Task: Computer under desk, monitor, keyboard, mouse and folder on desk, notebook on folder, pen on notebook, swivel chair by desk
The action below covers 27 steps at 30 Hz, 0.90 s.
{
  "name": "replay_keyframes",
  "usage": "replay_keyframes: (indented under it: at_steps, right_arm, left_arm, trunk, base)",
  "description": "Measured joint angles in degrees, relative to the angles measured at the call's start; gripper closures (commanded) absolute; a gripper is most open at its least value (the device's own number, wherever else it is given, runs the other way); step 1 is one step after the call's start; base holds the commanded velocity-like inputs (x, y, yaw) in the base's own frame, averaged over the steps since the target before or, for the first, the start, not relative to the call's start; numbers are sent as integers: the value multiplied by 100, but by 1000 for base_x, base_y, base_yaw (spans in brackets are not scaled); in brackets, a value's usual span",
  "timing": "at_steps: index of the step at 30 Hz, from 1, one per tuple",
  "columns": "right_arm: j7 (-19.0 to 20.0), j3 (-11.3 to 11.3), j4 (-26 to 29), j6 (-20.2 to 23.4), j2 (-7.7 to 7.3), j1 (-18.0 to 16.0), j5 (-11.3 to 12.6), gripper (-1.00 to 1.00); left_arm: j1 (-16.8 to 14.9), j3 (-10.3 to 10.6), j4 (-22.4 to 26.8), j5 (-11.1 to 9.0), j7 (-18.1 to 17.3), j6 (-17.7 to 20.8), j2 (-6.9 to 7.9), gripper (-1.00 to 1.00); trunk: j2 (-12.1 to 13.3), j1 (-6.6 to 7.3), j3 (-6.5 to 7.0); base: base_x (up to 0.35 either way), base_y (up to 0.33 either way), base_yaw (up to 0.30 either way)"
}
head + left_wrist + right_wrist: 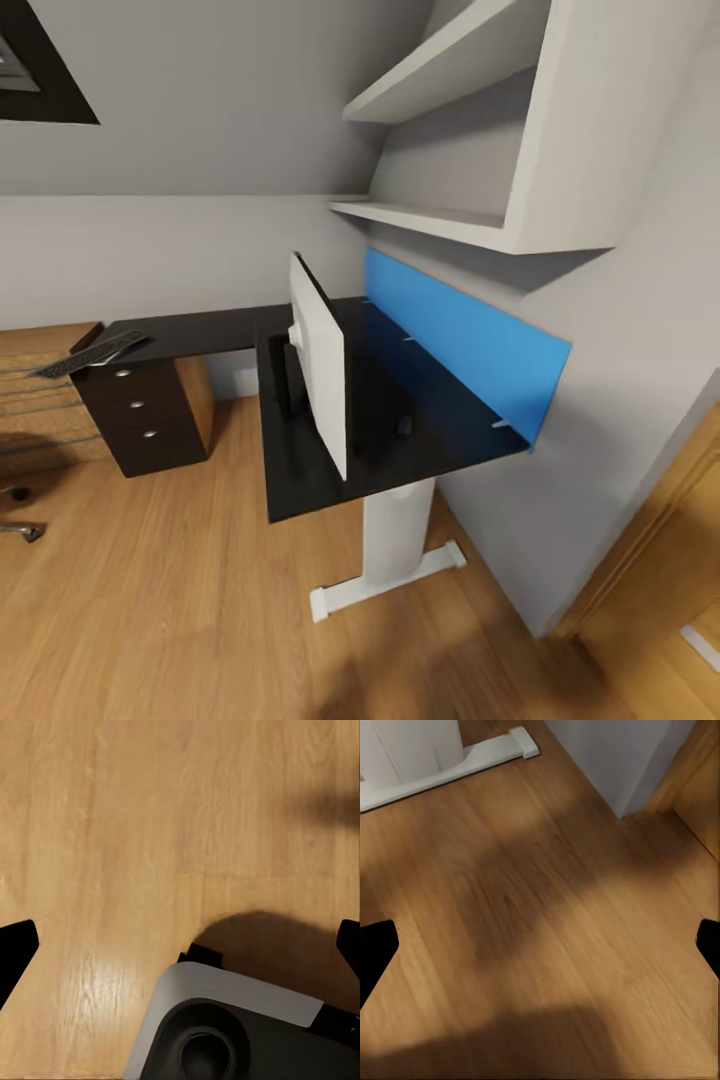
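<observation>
Wood-plank floor (200,600) fills the lower part of the head view, bare and warm-toned. Left wrist view: left gripper (180,945) hangs over the planks, its black fingers (16,949) at opposite edges of the frame, spread wide, nothing between them; a grey-and-black rounded part of the robot's base (225,1027) sits at the bottom centre, casting a shadow. Right wrist view: right gripper (540,945) likewise has its fingers (376,952) far apart over shadowed floor, holding nothing; the bench's white foot (457,761) lies at the top left of that frame, grey wall and oak door frame at the top right. In the head view, centre frame, the bench (300,480) stands with its glossy black top on a white leg (395,540). The monitor (320,370) stands upright on the bench top, seen nearly edge-on, white back showing. A small dark object (404,426) sits on the top beyond the monitor; too small to tell what. A blue wall panel (460,345) runs along the bench's far right edge. Further left, the dark drawer unit (140,415) with silver knobs; the keyboard (90,355) lies on the bench wing above it, angled. At the lower left edge, a chrome foot of the swivel chair (25,528) on the floor. White shelves (450,215) on the wall, upper right; a dark-framed skylight (40,70) at upper left.
</observation>
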<state>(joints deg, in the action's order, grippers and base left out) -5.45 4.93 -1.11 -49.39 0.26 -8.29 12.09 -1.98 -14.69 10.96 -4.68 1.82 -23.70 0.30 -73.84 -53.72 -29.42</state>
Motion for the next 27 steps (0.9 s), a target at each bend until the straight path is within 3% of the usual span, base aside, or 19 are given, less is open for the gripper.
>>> replay_keyframes:
  at_steps: [9, 27]
  right_arm:
    - [-6, -5, 0, 2, 7, 0, 1, -100]
    - [-9, 7, 4, 7, 0, 0, -7, -100]
  left_arm:
    - [0, 7, 1, 5, 32, 20, 0, -100]
    - [0, 9, -1, 6, 34, 80, -3, -100]
  trunk:
    - [361, 200, 157]
    - [1083, 596, 473]
  base:
    - [-55, -10, 230]
    - [-1, 0, 9]
